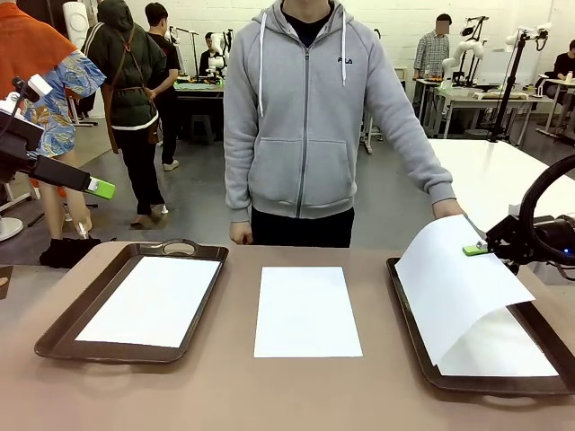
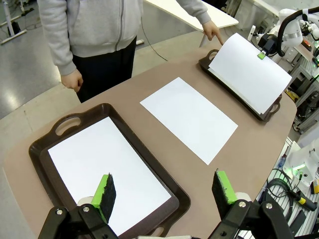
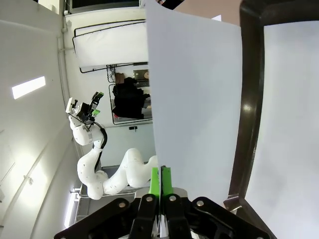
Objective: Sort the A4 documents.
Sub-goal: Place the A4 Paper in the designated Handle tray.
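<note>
My right claw (image 1: 476, 249) is closed completely on the edge of one A4 sheet (image 1: 454, 287). The two green pads (image 3: 155, 180) are pressed together with the thin paper between them. This lifted sheet hangs from my claw in a curve. Its held edge is up in the air, and its lower part goes down onto the right tray (image 1: 407, 305), which is under the claw. Inside this tray, below the lifted sheet, a second sheet (image 1: 508, 352) lies flat. A hand of the person (image 1: 446, 208) is just beyond my right claw, at the upper corner of the lifted sheet. I cannot tell if it touches the paper.

My left claw (image 2: 164, 185) is opened wide and has hold of nothing. It hovers in the air, well above the table (image 1: 269, 395). Directly under it is the left tray (image 2: 44, 144), and in this tray another A4 sheet (image 2: 99, 164) lies flat, seen between my two fingers as I look down. Beyond the left claw, on the side toward the right claw, the middle sheet (image 2: 189, 117) lies flat on the bare table between the two trays and touches neither of them. The other hand of the person (image 2: 74, 79) hangs at the far edge of the table, apart from all the papers.
</note>
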Controlling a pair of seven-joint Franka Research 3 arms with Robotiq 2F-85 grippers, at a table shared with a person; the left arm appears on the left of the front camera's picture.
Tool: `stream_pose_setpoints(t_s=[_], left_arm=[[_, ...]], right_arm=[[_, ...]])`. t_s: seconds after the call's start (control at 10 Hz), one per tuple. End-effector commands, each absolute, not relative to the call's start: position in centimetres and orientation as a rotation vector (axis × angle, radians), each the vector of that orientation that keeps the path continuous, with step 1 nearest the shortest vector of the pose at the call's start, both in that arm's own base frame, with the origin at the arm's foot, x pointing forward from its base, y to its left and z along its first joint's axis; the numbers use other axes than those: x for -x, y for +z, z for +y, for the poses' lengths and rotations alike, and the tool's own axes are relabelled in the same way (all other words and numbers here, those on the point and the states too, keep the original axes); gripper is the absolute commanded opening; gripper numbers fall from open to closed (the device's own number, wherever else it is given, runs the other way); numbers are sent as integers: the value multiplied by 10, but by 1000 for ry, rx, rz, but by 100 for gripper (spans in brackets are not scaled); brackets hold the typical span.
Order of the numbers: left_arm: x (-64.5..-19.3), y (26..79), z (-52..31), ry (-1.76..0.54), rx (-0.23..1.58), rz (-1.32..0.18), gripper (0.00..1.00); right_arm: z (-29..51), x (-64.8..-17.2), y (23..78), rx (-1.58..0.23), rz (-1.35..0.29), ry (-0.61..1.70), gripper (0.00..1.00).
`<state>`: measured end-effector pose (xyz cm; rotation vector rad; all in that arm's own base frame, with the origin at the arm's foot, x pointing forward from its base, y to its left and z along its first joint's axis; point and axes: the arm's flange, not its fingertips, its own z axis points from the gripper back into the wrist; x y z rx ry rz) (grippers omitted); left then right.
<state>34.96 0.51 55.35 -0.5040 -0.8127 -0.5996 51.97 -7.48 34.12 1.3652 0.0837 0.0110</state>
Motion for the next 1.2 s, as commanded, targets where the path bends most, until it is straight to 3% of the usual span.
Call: stream_pose_setpoints(t_s=[0.0, 0.2, 0.4, 1.1], left_arm=[[-350, 553, 5, -601, 503, -816, 100], [-350, 553, 5, -601, 503, -816, 100], [-350, 553, 5, -601, 503, -816, 100], [-350, 553, 5, -601, 503, -816, 100]], right_arm=[[-80, -516, 327, -1332, 104, 6, 1], [-82, -514, 318, -1240, 157, 17, 1], [-78, -513, 320, -1028, 200, 29, 1], [-64, -503, 316, -727, 97, -12, 1]])
